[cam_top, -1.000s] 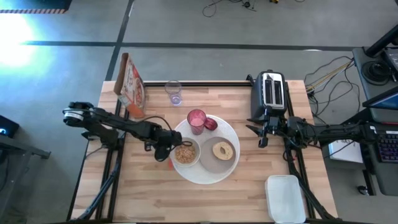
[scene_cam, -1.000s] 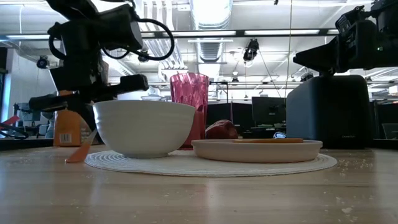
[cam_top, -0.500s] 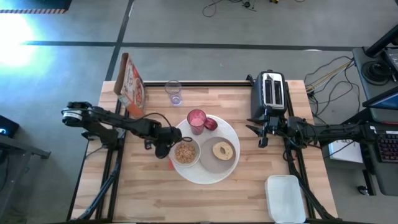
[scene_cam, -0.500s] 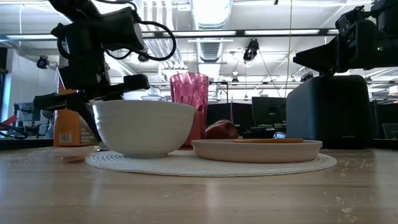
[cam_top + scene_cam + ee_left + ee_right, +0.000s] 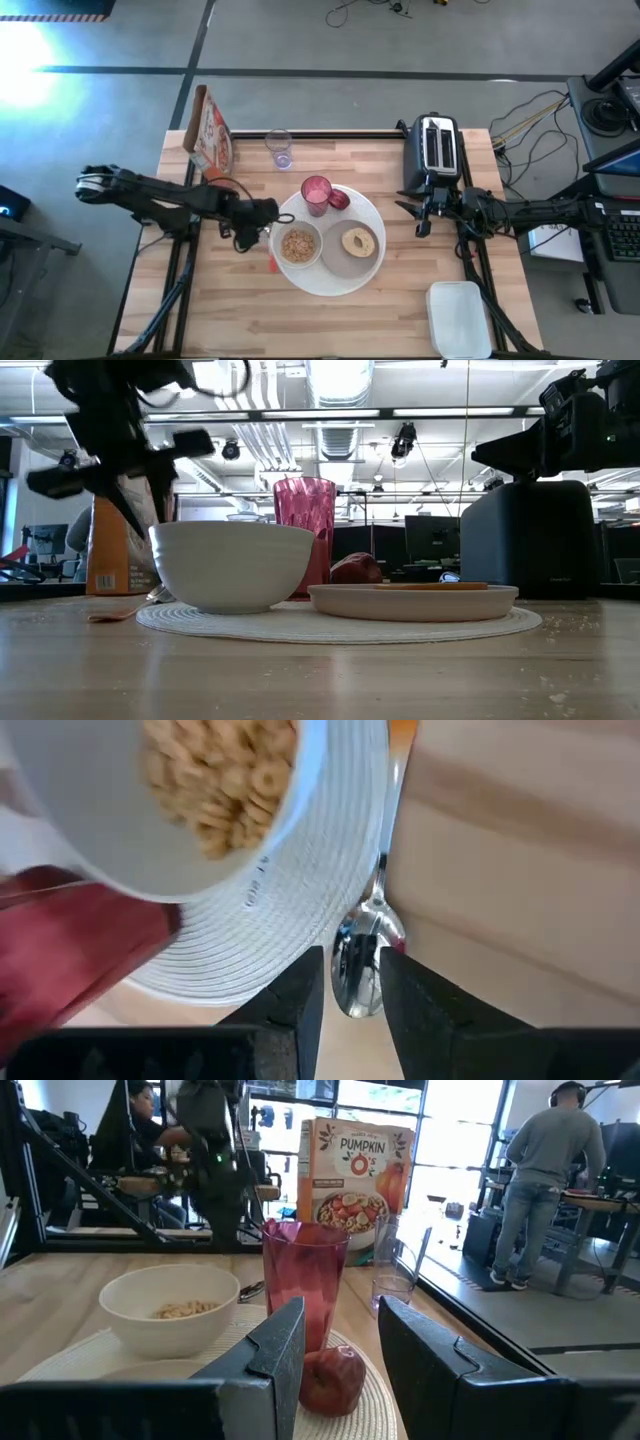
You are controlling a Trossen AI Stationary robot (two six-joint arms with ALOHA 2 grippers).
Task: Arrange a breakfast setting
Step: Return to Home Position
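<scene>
The left hand (image 5: 243, 237) hangs released above the butcher-block wooden table (image 5: 230, 310), its fingers (image 5: 300, 995) spread and empty. Just below it lies the spoon (image 5: 362, 960), its orange handle along the rim of the round ribbed placemat (image 5: 330, 282). On the mat, just past the hand, stands the white bowl (image 5: 298, 246) of cereal. Beyond it are the grey plate (image 5: 345, 264) with the bagel (image 5: 358, 241), the pink tumbler (image 5: 316, 192) and the red fruit (image 5: 339, 199) touching it. The right hand (image 5: 420, 215) waits released beside the toaster (image 5: 436, 148), well apart from the mat. The floor (image 5: 400, 50) is grey concrete with loose cables. Ducts and strip lights (image 5: 430, 412) run overhead, and a person (image 5: 545, 1180) stands at a desk.
</scene>
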